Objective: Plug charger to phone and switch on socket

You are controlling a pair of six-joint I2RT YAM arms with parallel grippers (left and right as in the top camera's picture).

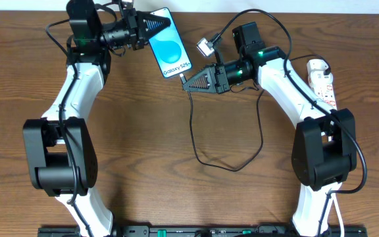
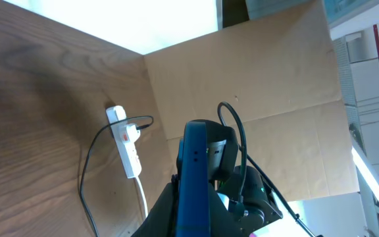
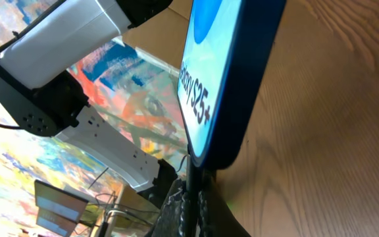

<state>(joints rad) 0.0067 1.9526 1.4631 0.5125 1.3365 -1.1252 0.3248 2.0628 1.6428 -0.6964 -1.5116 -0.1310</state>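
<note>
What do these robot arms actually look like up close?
They match. The left arm and right arm have white tube-like sections linked by bulky black round joints. The left end effector and right end effector are black wedges tapering to a point. Thin black cables loop along both arms, and small green lights glow near the wrists.

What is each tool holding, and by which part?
The left tool grips the phone by its top end. The right tool is shut on the charger at its plug tip, right by the phone's bottom edge.
</note>
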